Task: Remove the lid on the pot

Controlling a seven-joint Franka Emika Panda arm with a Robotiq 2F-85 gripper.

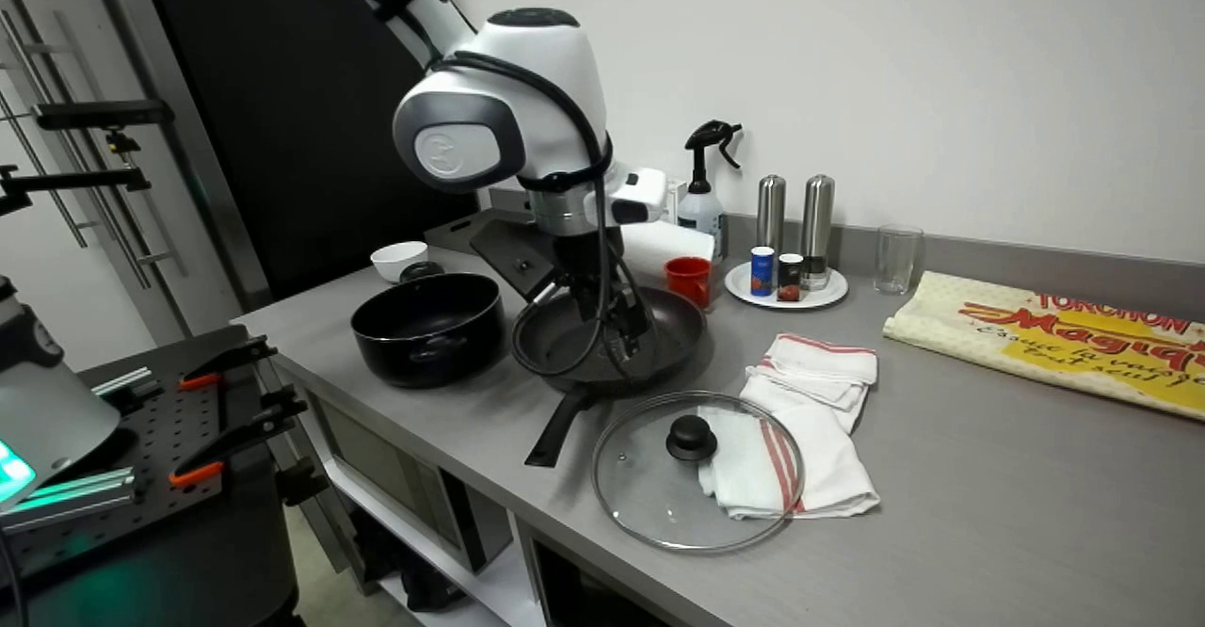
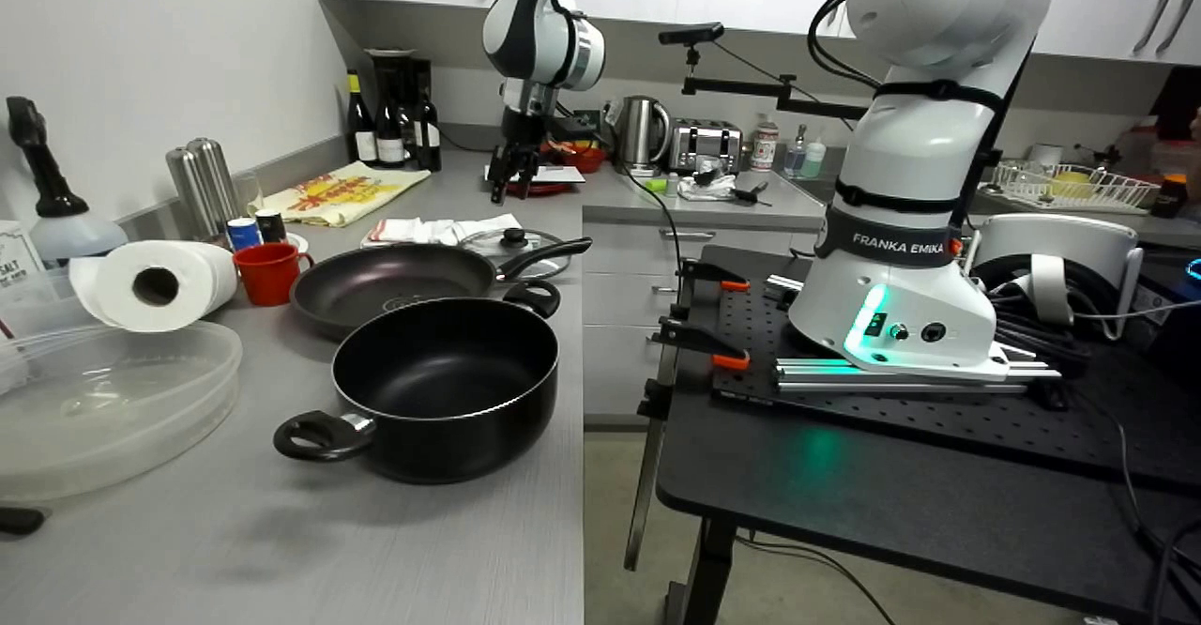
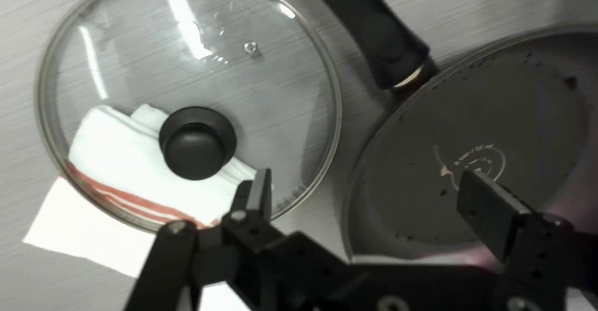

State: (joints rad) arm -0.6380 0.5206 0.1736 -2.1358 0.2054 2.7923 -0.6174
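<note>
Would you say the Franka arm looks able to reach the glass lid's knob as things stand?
Probably yes: the gripper is open and empty, and the lid lies beside the frying pan, its knob upward with nothing covering it.

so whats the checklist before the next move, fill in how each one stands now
1. Is the lid off the pot? ok, it lies apart from it on the counter.
2. Does the lid rest wholly on bare counter? not ok, part of it is over the towel.
3. Is the lid steady there? ok, it lies flat.
4. Is the gripper open? ok, and it holds nothing.
5. Is the gripper clear of the lid? ok, a gap shows in both exterior views.
</note>
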